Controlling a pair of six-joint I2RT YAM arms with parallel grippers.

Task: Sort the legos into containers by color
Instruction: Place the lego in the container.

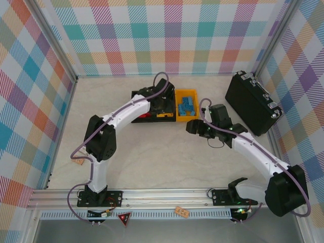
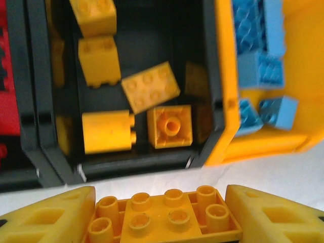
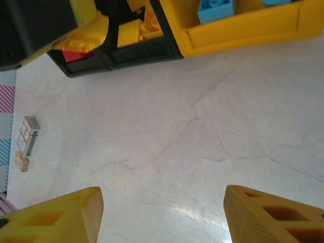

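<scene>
My left gripper (image 2: pixel 160 216) is shut on a yellow-orange lego (image 2: pixel 167 202), studs up, just in front of the containers. In the top view the left gripper (image 1: pixel 163 105) hangs over the row of bins. The middle black bin (image 2: pixel 136 164) holds several yellow legos (image 2: pixel 150 86). To its right, the yellow-orange bin (image 2: pixel 225 101) holds blue legos (image 2: pixel 258 66). Red shows in the left black bin (image 2: pixel 7 101). My right gripper (image 3: pixel 163 212) stands open over bare table, near the yellow-orange bin (image 1: pixel 178 106), with nothing between its fingers.
A large black hard case (image 1: pixel 251 103) lies at the right. A small pale-orange tag (image 1: pixel 78 162) lies on the table at the left, and a label (image 3: pixel 29 135) shows in the right wrist view. Checked walls enclose the table.
</scene>
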